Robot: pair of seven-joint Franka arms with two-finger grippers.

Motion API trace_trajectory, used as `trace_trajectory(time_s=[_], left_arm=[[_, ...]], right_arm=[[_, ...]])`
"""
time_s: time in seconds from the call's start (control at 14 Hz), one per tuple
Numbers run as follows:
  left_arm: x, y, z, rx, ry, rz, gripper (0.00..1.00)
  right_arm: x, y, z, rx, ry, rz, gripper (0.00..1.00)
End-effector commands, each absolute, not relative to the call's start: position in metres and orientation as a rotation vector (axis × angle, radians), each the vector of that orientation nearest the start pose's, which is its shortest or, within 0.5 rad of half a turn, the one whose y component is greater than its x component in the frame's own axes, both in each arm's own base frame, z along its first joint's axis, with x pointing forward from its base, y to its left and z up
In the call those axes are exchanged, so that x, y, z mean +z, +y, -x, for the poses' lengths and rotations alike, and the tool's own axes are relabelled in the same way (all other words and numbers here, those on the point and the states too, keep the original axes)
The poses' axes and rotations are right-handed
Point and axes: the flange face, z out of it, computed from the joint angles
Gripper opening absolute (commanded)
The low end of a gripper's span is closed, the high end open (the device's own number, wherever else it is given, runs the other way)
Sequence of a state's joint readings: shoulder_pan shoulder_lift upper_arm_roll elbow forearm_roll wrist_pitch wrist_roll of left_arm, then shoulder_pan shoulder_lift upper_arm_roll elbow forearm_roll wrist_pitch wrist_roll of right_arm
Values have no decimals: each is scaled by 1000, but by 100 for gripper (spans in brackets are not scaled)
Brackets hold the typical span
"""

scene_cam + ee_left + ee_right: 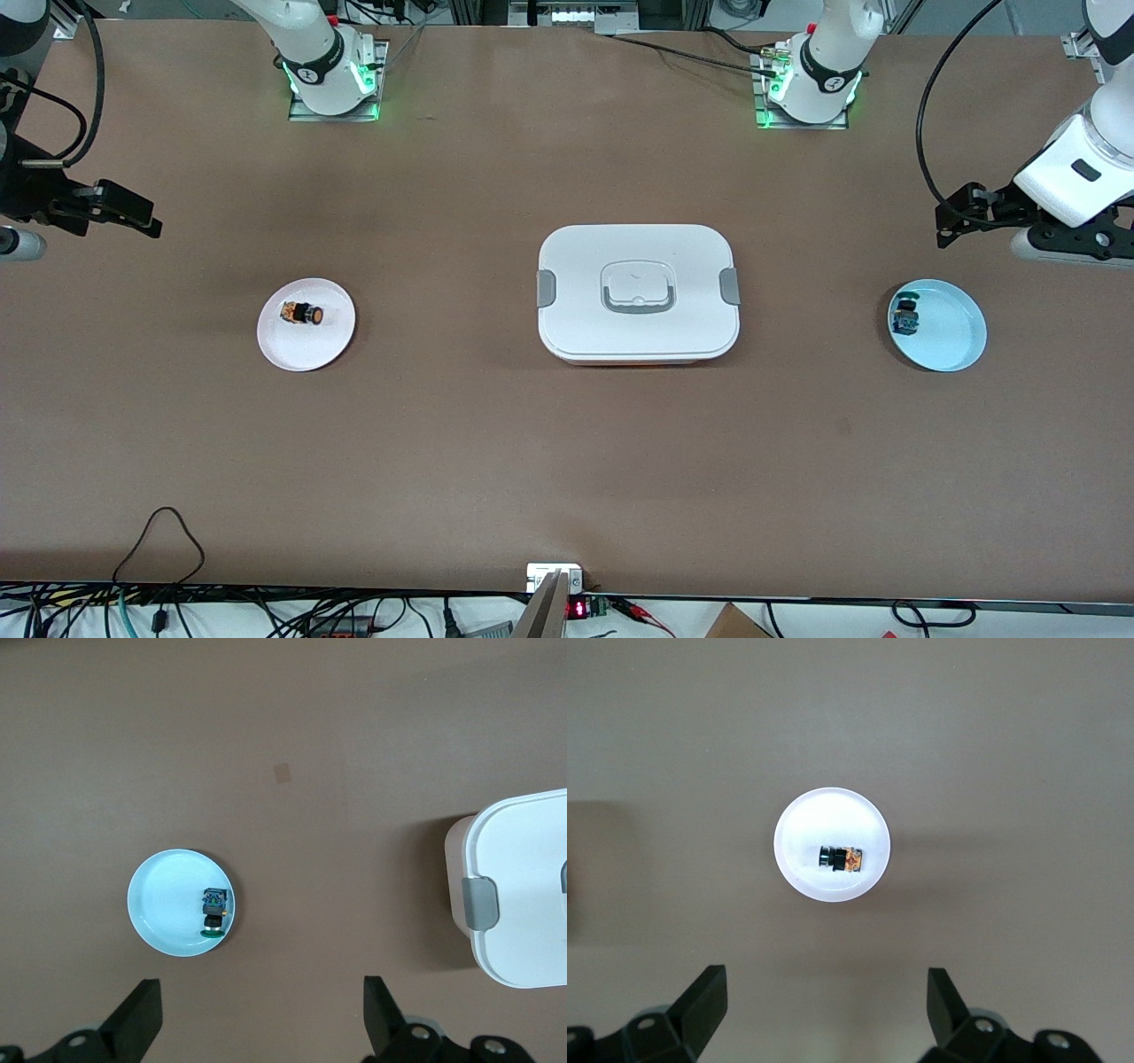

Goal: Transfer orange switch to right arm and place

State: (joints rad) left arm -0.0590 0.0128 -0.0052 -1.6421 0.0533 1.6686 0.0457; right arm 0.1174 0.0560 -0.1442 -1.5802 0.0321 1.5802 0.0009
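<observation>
Brown table: orange switch lies on white plate. Left gripper and right gripper hang spread wide, empty.

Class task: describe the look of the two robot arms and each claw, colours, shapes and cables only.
Both arms are white with black joint bands; their bases glow green. The left claw and the right claw are black, each with two dark, wedge-shaped fingers spread wide. Black cables loop beside both arms.
</observation>
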Motion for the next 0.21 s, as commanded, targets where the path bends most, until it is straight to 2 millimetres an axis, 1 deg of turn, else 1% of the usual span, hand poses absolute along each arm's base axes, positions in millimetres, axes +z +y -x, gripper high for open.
trace_trajectory(time_s=[0.0,0.14], left_arm=[[598,-30,-569,-10,183,3083,100],[598,-31,-569,-10,183,3083,100]], right_arm=[[597,-11,-569,80,34,3121,100],[596,-9,-569,78,32,3121,100]])
